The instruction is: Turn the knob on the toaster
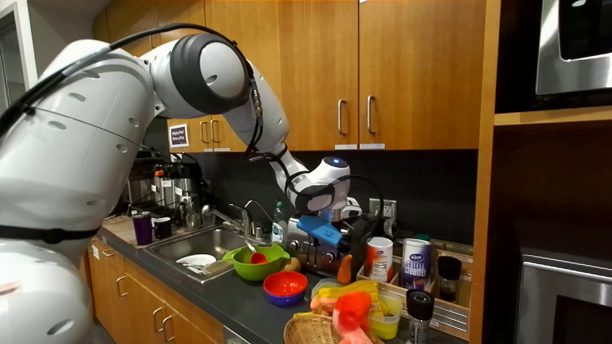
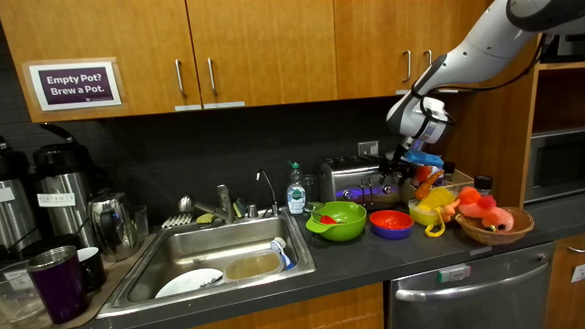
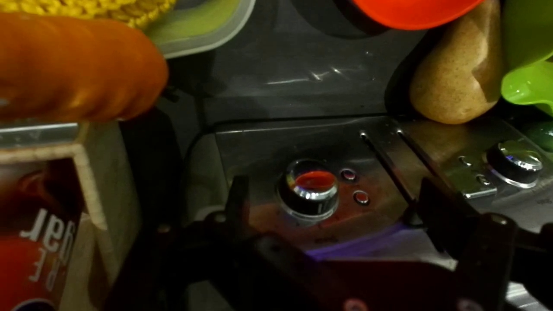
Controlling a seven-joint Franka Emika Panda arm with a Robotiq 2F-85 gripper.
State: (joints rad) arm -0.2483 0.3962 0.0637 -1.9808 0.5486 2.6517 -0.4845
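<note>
Spread wide, the Robotiq gripper [image 3: 333,183] would do best to centre on the chrome-capped knob [image 3: 309,192] nearest it on the silver toaster [image 2: 358,177], behind the green bowl [image 2: 342,230], then close squarely and twist gently about the knob's axis.

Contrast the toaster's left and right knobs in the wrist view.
The left knob appears framed by the open gripper; the right knob, outside it. The left knob's face looks partly red; the right knob's does not. Both are round, with dark sides and shiny faces.
</note>
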